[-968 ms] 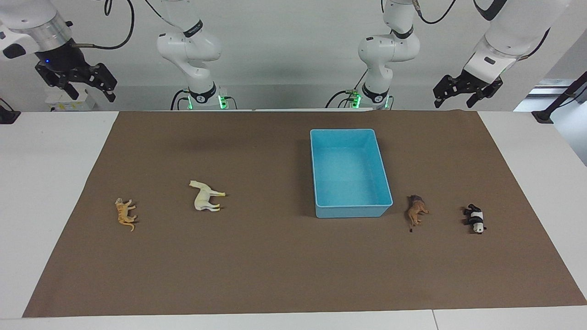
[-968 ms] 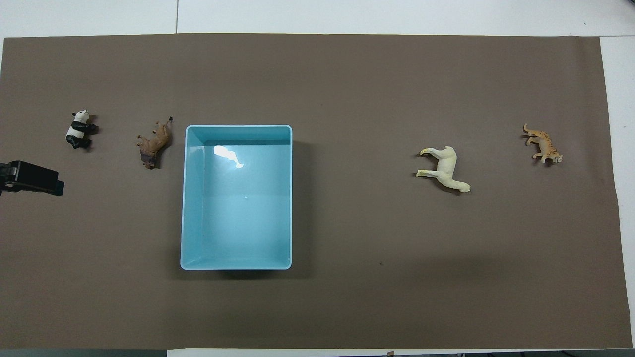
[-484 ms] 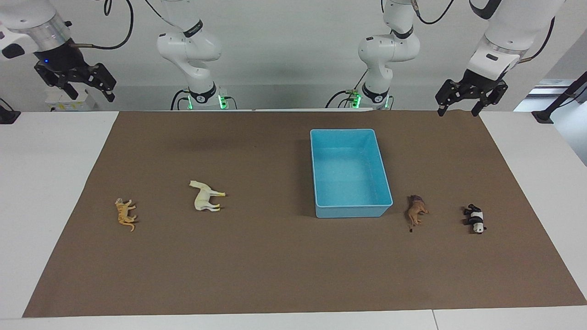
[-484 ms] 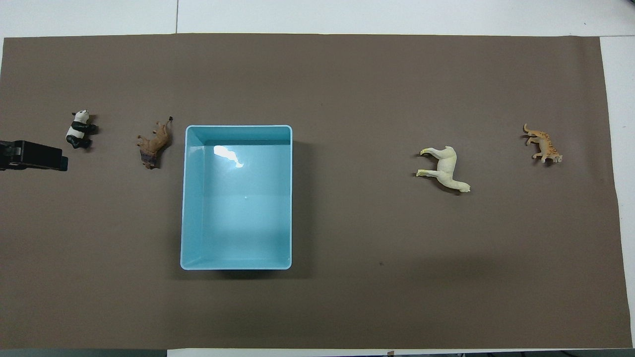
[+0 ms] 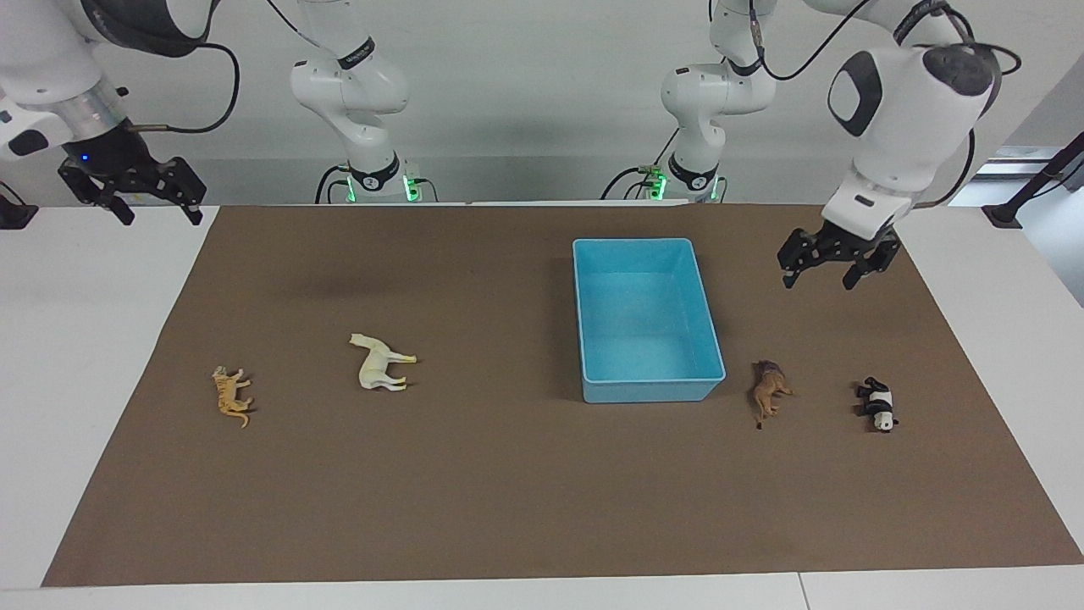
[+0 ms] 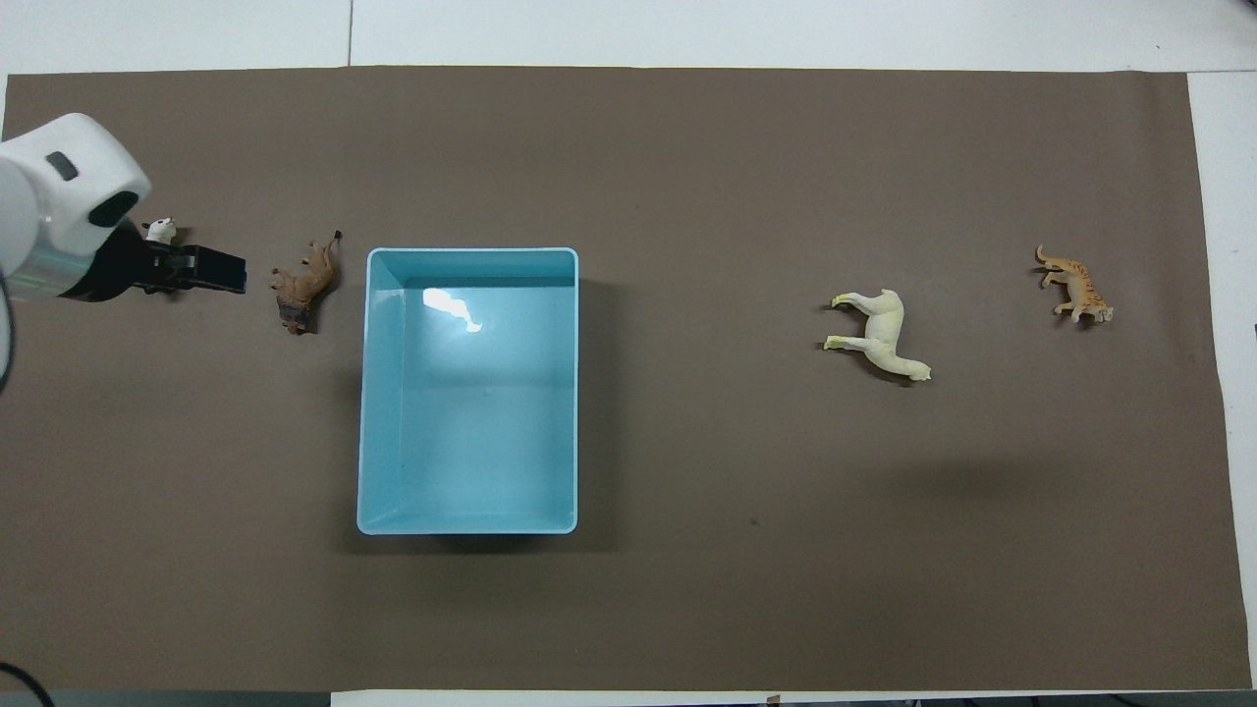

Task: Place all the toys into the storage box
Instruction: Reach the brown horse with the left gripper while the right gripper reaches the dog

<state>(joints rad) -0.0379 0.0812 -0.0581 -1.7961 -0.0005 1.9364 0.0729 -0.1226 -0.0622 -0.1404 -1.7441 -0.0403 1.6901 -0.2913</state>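
The light-blue storage box (image 5: 648,244) (image 6: 471,252) stands empty on the brown mat. All toys lie on the mat. The brown lion (image 5: 768,387) (image 6: 306,285) and the panda (image 5: 877,404) (image 6: 157,231) lie beside the box toward the left arm's end. The cream horse (image 5: 379,363) (image 6: 881,334) and the orange tiger (image 5: 230,396) (image 6: 1075,285) lie toward the right arm's end. My left gripper (image 5: 815,280) (image 6: 236,280) is open and empty, raised over the panda. It hides most of the panda from above. My right gripper (image 5: 161,216) is open and empty, high over the mat's corner.
The brown mat (image 5: 508,491) covers most of the white table (image 5: 85,339). The two arm bases (image 5: 373,178) stand at the table's edge nearest the robots. Nothing else lies on the mat.
My left arm has swung out and down from the table's edge to over the panda. My right gripper has dropped a little. The toys and the box have not moved.
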